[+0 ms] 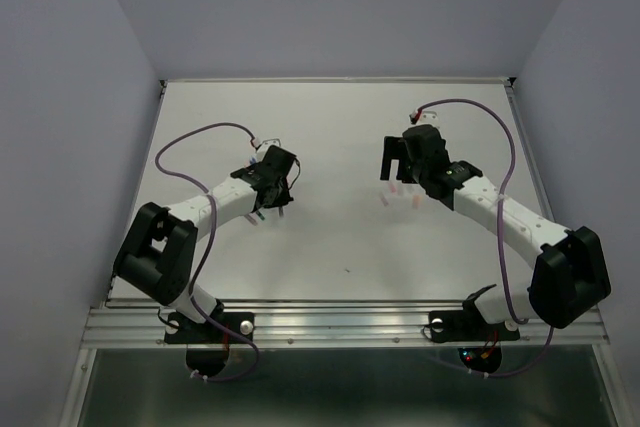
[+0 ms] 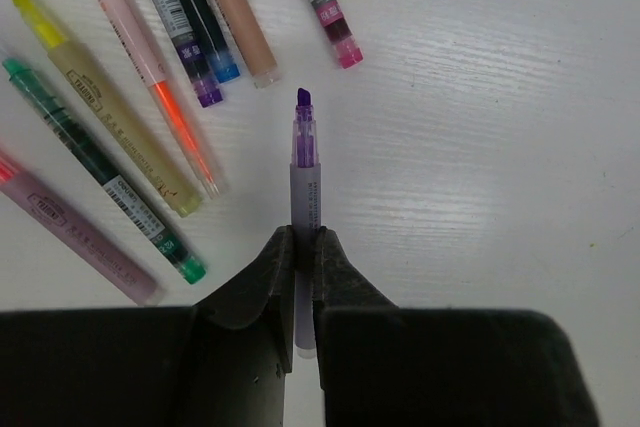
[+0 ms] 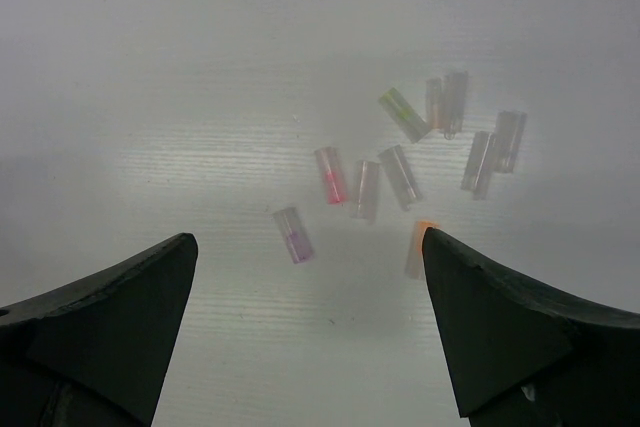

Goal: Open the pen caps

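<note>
In the left wrist view my left gripper (image 2: 304,242) is shut on an uncapped purple pen (image 2: 304,162), whose bare tip points away just above the white table. Other uncapped pens lie fanned out beyond it: yellow (image 2: 110,112), green (image 2: 100,172), pink (image 2: 75,232), orange (image 2: 165,97). My right gripper (image 3: 308,235) stands wide open with nothing between its fingers. It hovers over several loose pen caps (image 3: 400,172), among them a purple cap (image 3: 294,235), a pink one (image 3: 331,179) and an orange one (image 3: 418,247). From above, the left gripper (image 1: 272,209) and right gripper (image 1: 392,175) sit well apart.
The white table (image 1: 340,237) is walled on the left, right and back. The pens lie under the left gripper. The pile of caps (image 1: 398,194) lies right of centre, below the right gripper.
</note>
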Available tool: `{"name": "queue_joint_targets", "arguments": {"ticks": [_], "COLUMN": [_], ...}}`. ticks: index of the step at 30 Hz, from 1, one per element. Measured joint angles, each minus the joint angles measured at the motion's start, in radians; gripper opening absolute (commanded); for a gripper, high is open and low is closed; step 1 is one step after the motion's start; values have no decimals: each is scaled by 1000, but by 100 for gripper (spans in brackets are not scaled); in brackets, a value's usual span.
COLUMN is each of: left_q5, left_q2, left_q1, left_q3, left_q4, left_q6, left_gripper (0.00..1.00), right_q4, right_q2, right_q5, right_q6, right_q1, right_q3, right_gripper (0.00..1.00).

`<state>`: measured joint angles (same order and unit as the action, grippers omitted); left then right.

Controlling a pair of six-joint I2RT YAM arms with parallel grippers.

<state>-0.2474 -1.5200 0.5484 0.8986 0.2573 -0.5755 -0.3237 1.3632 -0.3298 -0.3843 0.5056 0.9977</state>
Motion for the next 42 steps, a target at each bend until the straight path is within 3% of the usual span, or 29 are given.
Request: {"name": "queue_joint_targets", "arguments": {"ticks": [14, 15, 16, 26, 30, 31, 32, 33, 38, 42], "left_q5": [57, 56, 56, 51, 48, 43, 39, 37, -35, -184], "left_q2": [-76, -76, -76, -76, -64, -44, -23, -5, 235, 446], "left_q1": [-1, -1, -1, -1, -1, -1, -1, -1, -1, -1], "left_q3": [7, 7, 7, 7, 7, 7, 7, 7, 25, 45], "left_q4": [-72, -76, -77, -66, -40, -22, -10, -5, 40, 72], "left_q6": [158, 160, 161, 158, 144, 138, 130, 130, 56, -52], "left_gripper": [30, 42, 44, 48, 64, 75, 95, 99, 99, 99], "right_q4": [0, 0, 0, 0, 0, 0, 0, 0, 2, 3], "right_q2": [0, 0, 0, 0, 0, 0, 0, -2, -46, -126], "right_q5": [-14, -15, -15, -15, -15, -15, -16, -19, -91, -176], "right_q6": [8, 8, 8, 12, 11, 11, 10, 8, -31, -77], "right_q1": [0, 0, 0, 0, 0, 0, 0, 0, 0, 0], "right_q3": [0, 0, 0, 0, 0, 0, 0, 0, -6, -43], "right_gripper": [100, 100, 100, 100, 100, 100, 100, 100, 100, 100]}}
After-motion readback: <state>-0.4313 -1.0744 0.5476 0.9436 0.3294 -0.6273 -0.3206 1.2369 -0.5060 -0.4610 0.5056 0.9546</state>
